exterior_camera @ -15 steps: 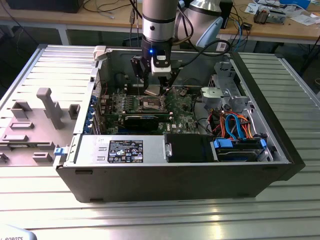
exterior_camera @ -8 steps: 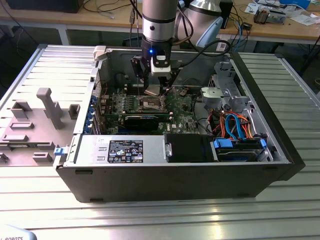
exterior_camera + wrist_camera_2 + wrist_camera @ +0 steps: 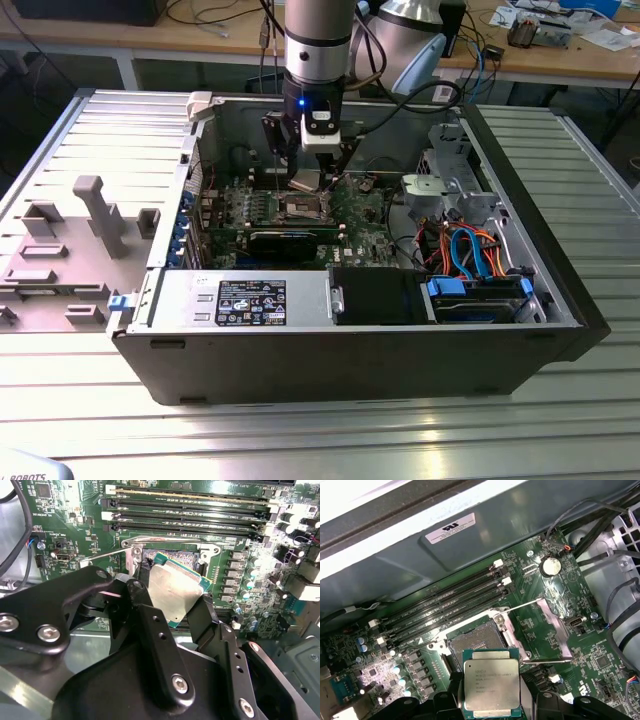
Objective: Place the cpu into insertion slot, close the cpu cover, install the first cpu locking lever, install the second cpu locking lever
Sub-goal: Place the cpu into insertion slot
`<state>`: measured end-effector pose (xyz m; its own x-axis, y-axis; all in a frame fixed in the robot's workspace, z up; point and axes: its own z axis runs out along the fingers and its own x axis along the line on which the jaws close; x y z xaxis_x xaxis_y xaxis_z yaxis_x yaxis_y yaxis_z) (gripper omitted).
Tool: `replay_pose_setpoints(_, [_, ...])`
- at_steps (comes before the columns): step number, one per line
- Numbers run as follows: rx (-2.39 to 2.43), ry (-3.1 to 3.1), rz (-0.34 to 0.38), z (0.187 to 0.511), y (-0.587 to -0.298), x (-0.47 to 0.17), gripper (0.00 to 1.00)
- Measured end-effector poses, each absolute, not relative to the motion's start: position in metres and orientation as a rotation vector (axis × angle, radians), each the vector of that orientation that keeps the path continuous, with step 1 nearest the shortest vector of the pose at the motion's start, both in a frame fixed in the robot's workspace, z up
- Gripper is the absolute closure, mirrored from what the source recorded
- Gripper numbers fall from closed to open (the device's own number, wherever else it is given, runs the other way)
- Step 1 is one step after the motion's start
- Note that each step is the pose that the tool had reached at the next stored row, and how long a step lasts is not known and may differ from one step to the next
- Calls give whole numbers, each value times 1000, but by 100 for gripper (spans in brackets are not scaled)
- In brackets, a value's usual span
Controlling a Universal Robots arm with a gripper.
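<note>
Two black fingers (image 3: 145, 605) of the gripper (image 3: 173, 596) clamp the cpu (image 3: 491, 682) by opposite edges inside an open computer case (image 3: 330, 350), the dull silver top of the chip facing up in both wrist views. The chip hangs just above the green motherboard (image 3: 365, 215), close beside the insertion slot (image 3: 475, 640) and apart from it, not yet seated; the dark socket recess lies bare. The cpu cover (image 3: 555, 630) stands swung open to one side of the socket, and a thin wire locking lever (image 3: 522, 604) is raised near it, so neither closing step has been done. Long black memory slots (image 3: 450, 605) run just beyond the socket. By its look the chip is light, thin and rigid, with a smooth metal lid that would likely slide under a loose grip, while its underside and the socket's contacts are probably delicate and easily damaged by a tilt or a push. The edge-to-edge hold seen here appears the sound one: firm on the green border of the package, clear of the underside, though with the chip turned at an angle to the recess.
</note>
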<state>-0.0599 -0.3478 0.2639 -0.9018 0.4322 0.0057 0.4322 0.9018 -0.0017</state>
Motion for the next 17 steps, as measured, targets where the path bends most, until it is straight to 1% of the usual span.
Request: replay_pose_setpoints(17, [-732, -3049, 3, 264, -348, -60, 45])
